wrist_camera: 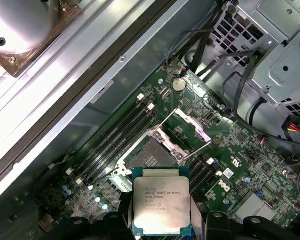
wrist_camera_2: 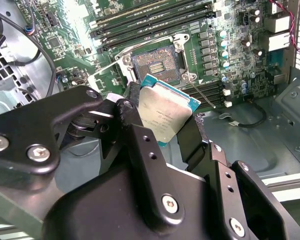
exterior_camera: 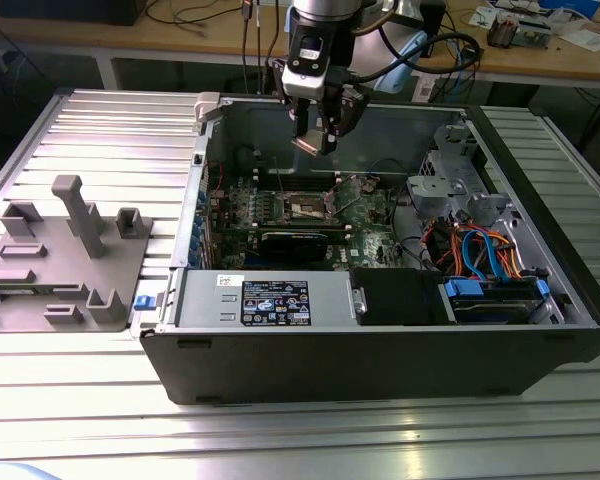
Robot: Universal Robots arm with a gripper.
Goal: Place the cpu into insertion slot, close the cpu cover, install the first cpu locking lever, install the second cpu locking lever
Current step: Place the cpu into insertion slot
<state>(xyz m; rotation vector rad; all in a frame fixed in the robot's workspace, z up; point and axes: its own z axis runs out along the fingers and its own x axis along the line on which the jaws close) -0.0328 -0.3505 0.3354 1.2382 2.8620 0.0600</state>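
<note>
First wrist view — one cpu in end effector, one insertion slot

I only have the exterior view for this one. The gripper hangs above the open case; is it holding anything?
Observer: Yes. In both wrist views the gripper is shut on the cpu, with the silvery face showing.
Operator: Is the socket open for it?
Observer: In the first wrist view the cpu cover stands raised off the insertion slot, and the slot's dark centre is bare.
</note>
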